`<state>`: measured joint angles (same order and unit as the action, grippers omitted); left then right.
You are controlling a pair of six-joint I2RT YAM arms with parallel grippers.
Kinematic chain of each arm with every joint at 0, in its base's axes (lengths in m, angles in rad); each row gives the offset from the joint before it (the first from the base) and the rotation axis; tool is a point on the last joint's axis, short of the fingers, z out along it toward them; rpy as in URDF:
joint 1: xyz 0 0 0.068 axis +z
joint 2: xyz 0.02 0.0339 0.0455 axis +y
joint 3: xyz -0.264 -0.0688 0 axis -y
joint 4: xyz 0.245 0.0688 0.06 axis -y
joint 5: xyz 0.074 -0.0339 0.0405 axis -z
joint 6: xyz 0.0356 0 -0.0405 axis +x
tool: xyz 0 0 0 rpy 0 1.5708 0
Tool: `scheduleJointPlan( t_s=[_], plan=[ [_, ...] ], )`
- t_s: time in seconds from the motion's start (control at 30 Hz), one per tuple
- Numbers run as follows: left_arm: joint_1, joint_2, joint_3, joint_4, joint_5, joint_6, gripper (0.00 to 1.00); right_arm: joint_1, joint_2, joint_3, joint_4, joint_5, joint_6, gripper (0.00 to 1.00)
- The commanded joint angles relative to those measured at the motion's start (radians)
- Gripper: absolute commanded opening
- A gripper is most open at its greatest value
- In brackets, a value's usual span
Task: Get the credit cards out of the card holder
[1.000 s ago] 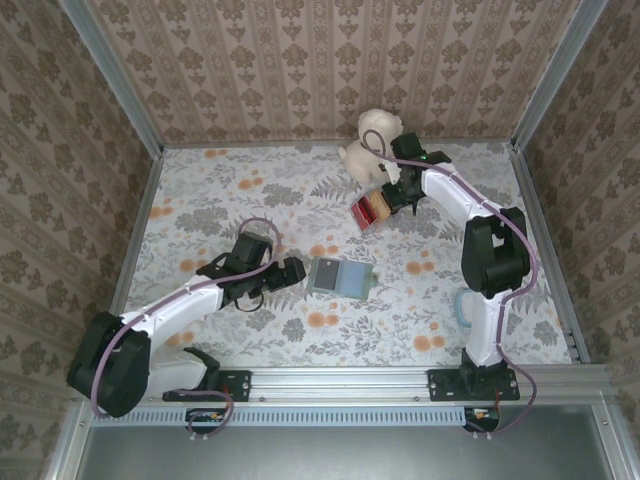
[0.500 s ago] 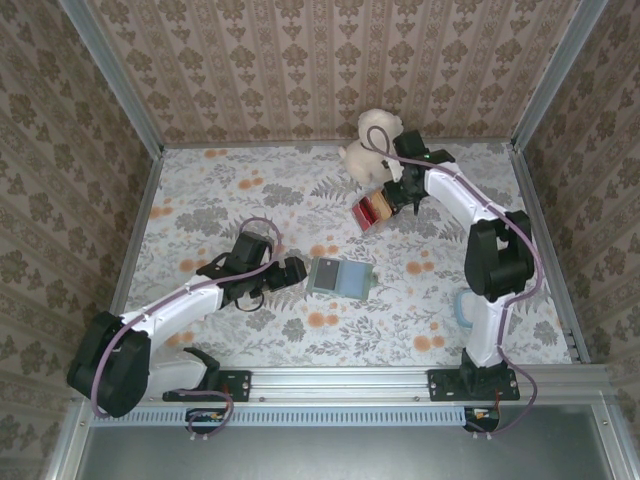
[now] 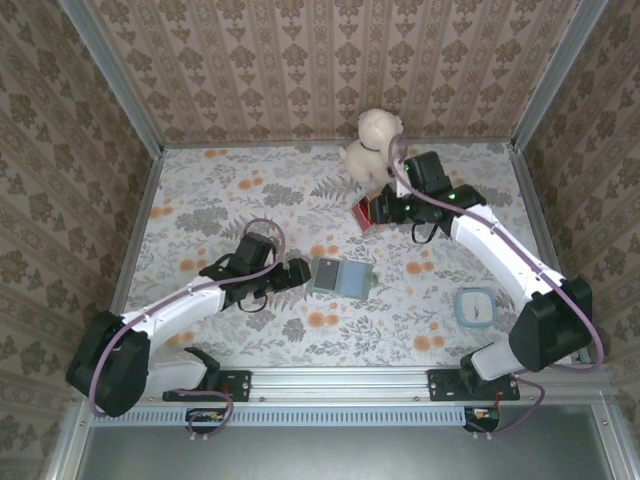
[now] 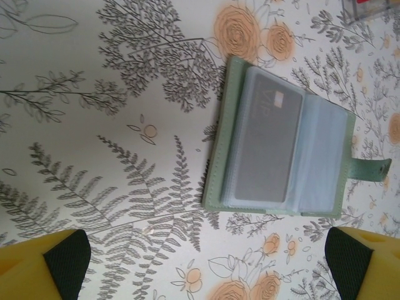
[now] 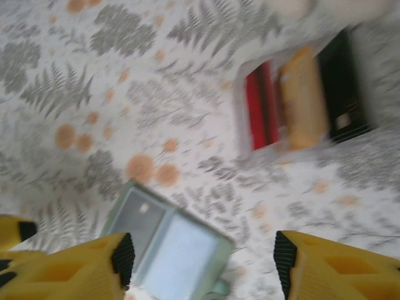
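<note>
The sage-green card holder (image 3: 340, 277) lies open and flat on the floral table, its light blue inner panel up. A grey credit card (image 4: 265, 147) sits in the clear sleeve of the card holder (image 4: 340, 156). My left gripper (image 3: 296, 274) stands open just left of the holder, and in its wrist view the left gripper (image 4: 206, 269) has nothing between its fingers. My right gripper (image 3: 392, 210) hovers open at the back, beside the striped block (image 3: 372, 212). In the blurred right wrist view the right gripper (image 5: 203, 259) is empty, above the card holder (image 5: 169, 250).
A red-yellow-black striped block (image 5: 300, 100) lies at the back centre. A white plush dog (image 3: 375, 142) stands behind it by the wall. A small rounded white-and-blue container (image 3: 474, 307) lies at the front right. Metal rails and patterned walls bound the table.
The right gripper has opened from shut and drawn back from the striped block. Its arm has swung out to the right, uncovering the small container. The left arm has hardly moved.
</note>
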<state>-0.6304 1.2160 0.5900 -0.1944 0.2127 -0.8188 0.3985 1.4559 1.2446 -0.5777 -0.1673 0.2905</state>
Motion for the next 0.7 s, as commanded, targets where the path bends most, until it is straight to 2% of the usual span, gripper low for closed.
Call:
scheduleJointPlan(
  t_s=[0.0,0.17,0.4,0.57,0.67],
  plan=[
    [-0.028,0.026,0.023,0.012,0.007,-0.03,1.0,0.075,0.009,-0.091,0.09,-0.035,0.128,0.69],
    [-0.066,0.108,0.095,-0.017,0.002,-0.056,0.92,0.13,0.082,-0.148,0.119,-0.067,0.164,0.73],
    [-0.106,0.225,0.212,-0.066,-0.002,-0.066,0.82,0.138,0.173,-0.206,0.198,-0.121,0.208,0.64],
    [-0.115,0.296,0.262,-0.102,0.017,-0.063,0.61,0.143,0.226,-0.247,0.267,-0.181,0.226,0.62],
    [-0.116,0.329,0.288,-0.135,0.016,-0.063,0.55,0.143,0.248,-0.256,0.274,-0.159,0.227,0.62]
  ],
)
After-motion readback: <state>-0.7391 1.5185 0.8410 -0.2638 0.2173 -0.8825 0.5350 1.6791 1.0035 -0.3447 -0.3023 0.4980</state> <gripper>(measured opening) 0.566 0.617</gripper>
